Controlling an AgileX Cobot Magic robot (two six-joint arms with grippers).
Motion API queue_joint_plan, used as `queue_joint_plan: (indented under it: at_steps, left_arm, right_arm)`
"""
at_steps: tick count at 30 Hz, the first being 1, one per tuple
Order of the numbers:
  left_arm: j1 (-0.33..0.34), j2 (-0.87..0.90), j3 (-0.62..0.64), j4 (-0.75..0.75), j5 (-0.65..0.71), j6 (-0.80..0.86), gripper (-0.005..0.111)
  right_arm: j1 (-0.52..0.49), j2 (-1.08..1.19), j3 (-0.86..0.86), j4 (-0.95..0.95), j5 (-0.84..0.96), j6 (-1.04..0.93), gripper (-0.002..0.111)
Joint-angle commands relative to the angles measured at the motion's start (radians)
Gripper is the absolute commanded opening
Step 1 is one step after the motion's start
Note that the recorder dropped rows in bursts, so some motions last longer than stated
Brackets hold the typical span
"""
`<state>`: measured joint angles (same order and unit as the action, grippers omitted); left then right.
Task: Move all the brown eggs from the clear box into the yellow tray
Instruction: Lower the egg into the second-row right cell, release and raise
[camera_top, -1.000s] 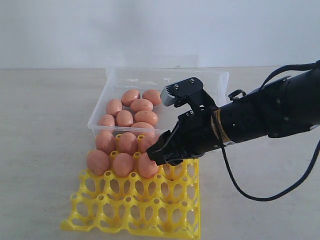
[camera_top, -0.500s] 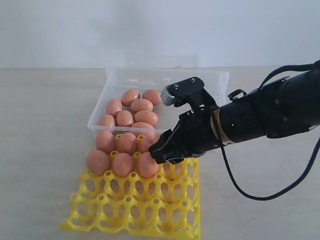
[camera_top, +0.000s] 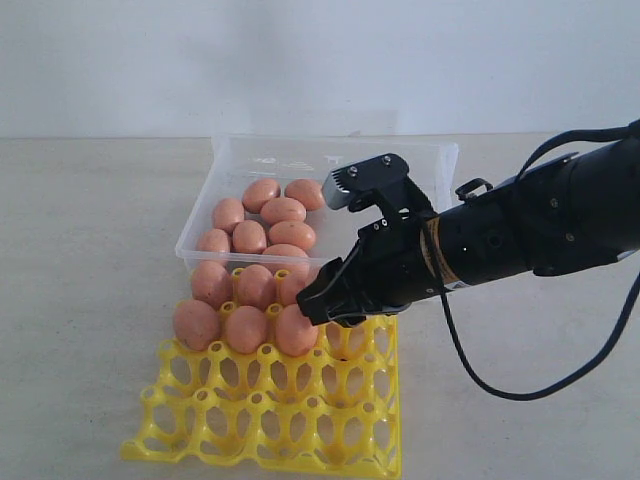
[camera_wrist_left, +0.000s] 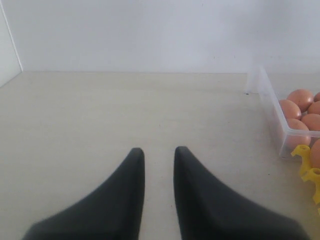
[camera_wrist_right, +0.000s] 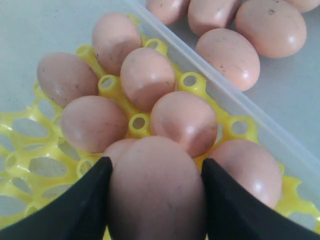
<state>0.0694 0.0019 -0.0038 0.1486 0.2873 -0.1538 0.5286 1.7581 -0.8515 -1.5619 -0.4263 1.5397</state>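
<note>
One smooth brown oval egg (camera_wrist_right: 155, 192), clamped in the black right gripper (camera_wrist_right: 156, 165) with its long axis along the fingers (camera_wrist_right: 85, 200), hangs directly over the bright yellow plastic lattice tray (camera_wrist_right: 121, 104), second-row end cup.

Box (camera_top: 430, 162) behind tray (camera_top: 260, 460); eggs (camera_top: 283, 211) in both.

The right arm (camera_top: 545, 225) is a fat, round, black tube. A brownish-gold band (camera_top: 433, 252) goes round it near the front. One thin black cable (camera_top: 520, 398) hangs under it in a loop. Another black cable (camera_top: 590, 133) runs along its top. The right claw (camera_top: 322, 305) is black with two smooth fingers (camera_wrist_right: 80, 205). Over it is a black block (camera_top: 378, 182) with a grey bumpy end (camera_top: 342, 187) and two small silver screws (camera_top: 384, 160). The left claw (camera_wrist_left: 159, 150) has two black fingers (camera_wrist_left: 125, 195) that get thin at the tips.
</note>
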Motion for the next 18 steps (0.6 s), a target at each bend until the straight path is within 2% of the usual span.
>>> queue_joint_plan:
  at_steps: [1, 5, 18]
  left_arm:
    - [-0.009, -0.002, 0.004, -0.003, -0.003, -0.008, 0.022]
    - [-0.009, -0.002, 0.004, -0.003, -0.003, -0.008, 0.022]
    - [-0.009, -0.002, 0.004, -0.003, -0.003, -0.008, 0.022]
  right_arm:
    - [0.003, -0.002, -0.005, 0.005, -0.003, 0.028, 0.049]
    - [0.003, -0.002, -0.005, 0.005, -0.006, 0.032, 0.060]
    - [0.003, -0.002, -0.005, 0.005, -0.014, 0.035, 0.059]
